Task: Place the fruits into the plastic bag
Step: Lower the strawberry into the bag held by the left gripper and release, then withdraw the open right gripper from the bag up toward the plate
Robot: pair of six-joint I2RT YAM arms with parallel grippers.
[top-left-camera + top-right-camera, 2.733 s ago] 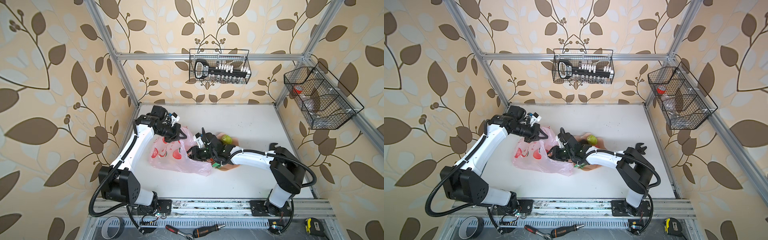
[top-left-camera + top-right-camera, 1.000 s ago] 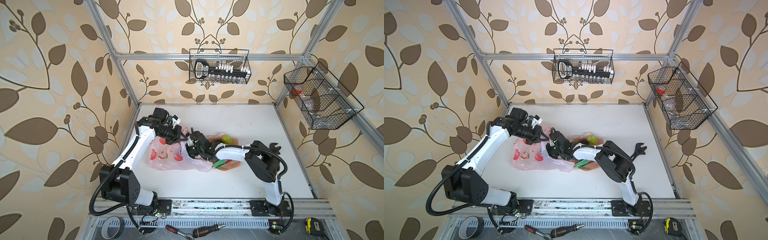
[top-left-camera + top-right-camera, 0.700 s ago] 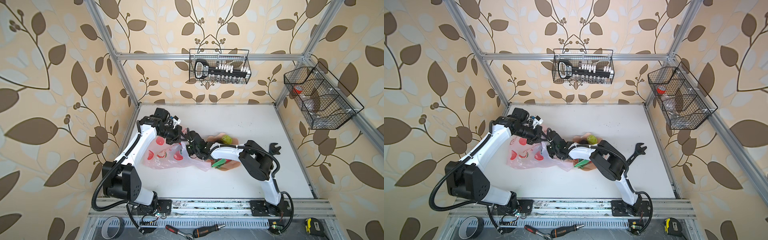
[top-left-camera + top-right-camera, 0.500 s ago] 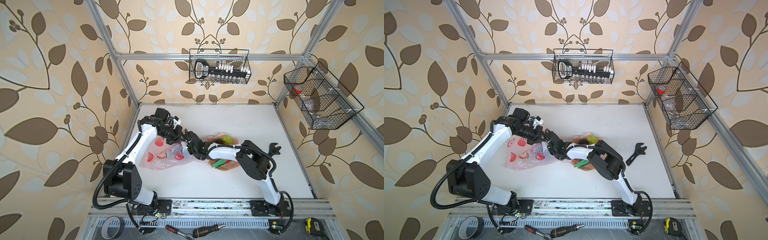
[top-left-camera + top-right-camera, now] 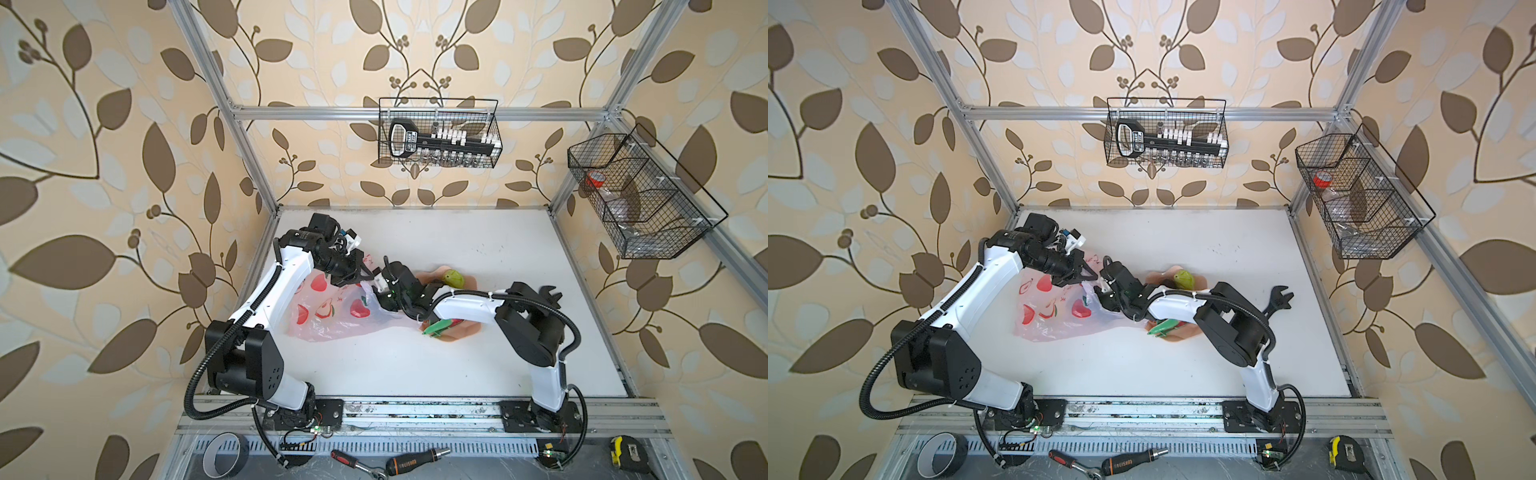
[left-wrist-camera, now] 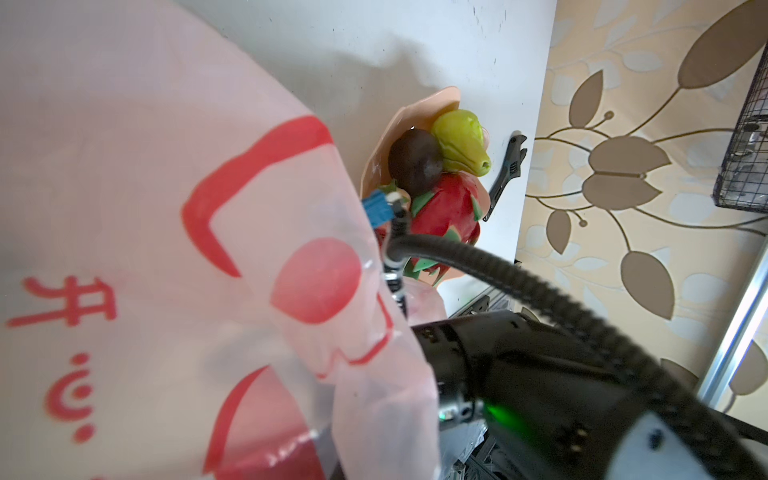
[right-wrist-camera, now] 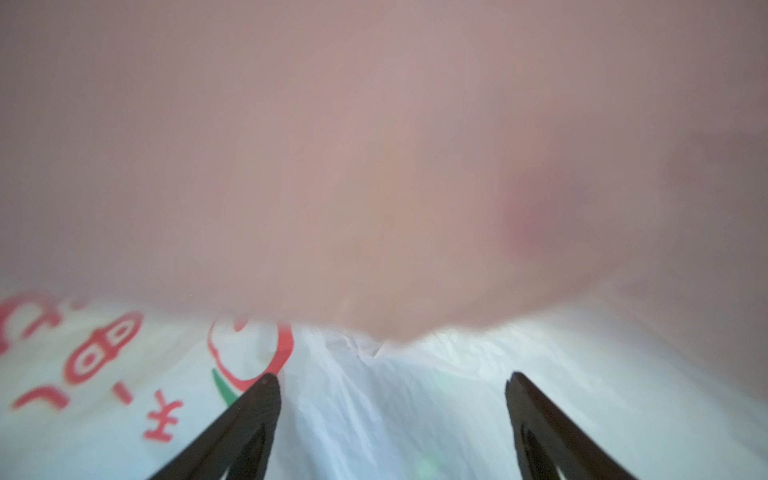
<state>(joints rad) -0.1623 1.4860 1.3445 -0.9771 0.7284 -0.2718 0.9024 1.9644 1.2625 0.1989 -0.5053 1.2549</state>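
On the white table (image 5: 415,365): plastic bag (image 5: 332,311) (image 5: 1059,313) lies toward the left side, mouth turned to the bowl (image 5: 471,331) (image 5: 1200,283).

At the bag's upper edge: left gripper (image 5: 360,277) (image 5: 1089,277), pressed shut on the film and holding that edge raised.

Inside the mouth: right gripper (image 7: 390,380), fingers spread wide with nothing between them. There is crinkled film under them and blurred pink film close over the lens. In both top views the bag hides its tips.

The bowl sits just right of the bag, under the right forearm. Contents:
- pear (image 5: 454,277) (image 5: 1183,279) (image 6: 461,141) at the far rim
- plum (image 6: 415,160) touching the pear
- dragon fruit (image 6: 451,212) (image 5: 455,322) on the near side, green scales poking over the rim

Cannot tell whether any fruit lies in the bag.

A wrench (image 5: 548,293) (image 5: 1279,301) lies right of the bowl, apart from it
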